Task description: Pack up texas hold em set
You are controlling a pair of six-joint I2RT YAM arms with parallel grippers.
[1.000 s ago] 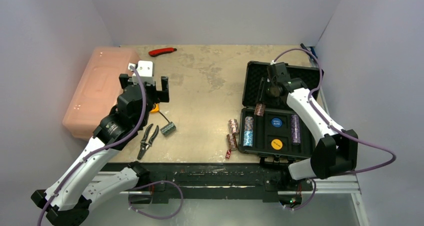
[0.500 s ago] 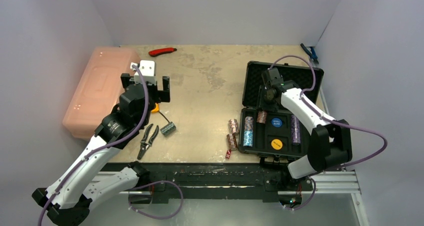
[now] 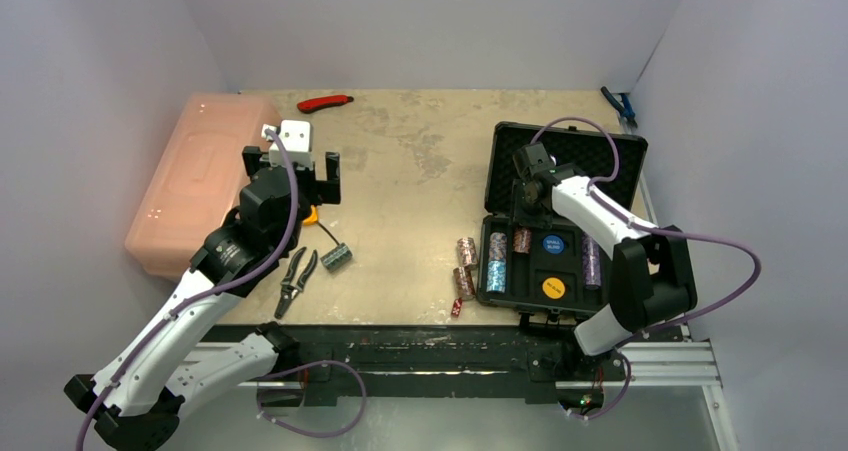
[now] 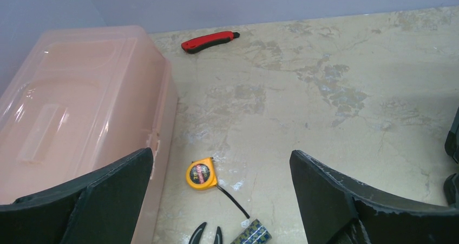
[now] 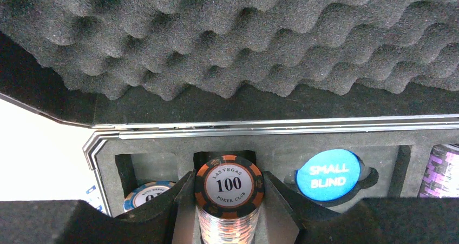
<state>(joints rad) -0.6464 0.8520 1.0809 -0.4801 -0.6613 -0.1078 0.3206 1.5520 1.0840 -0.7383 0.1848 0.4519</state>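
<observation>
The black briefcase [image 3: 505,286] lies open at the right, its foam lid [image 3: 590,156] laid back. Its base holds a blue chip stack [image 3: 497,263], a purple stack [image 3: 591,257], a blue "SMALL BLIND" disc [image 3: 553,243] and a yellow disc [image 3: 553,288]. My right gripper [image 3: 522,233] is shut on an orange-and-black "100" chip stack [image 5: 229,187], which sits in the slot between the blue stack [image 5: 143,195] and the blue disc [image 5: 327,175]. Two loose stacks [image 3: 466,251] and a red die [image 3: 456,308] lie left of the case. My left gripper [image 3: 290,176] is open and empty over the table.
A large pink plastic box [image 3: 195,181] fills the left side. A red utility knife [image 3: 325,102] lies at the back. A yellow tape measure [image 4: 201,173], pliers [image 3: 296,279] and a small patterned block [image 3: 336,257] lie below my left gripper. A blue tool [image 3: 617,103] lies at the far right.
My right gripper has moved the orange-and-black chip stack from over the case's hinge toward me and down into the slot. The left arm has hardly moved.
</observation>
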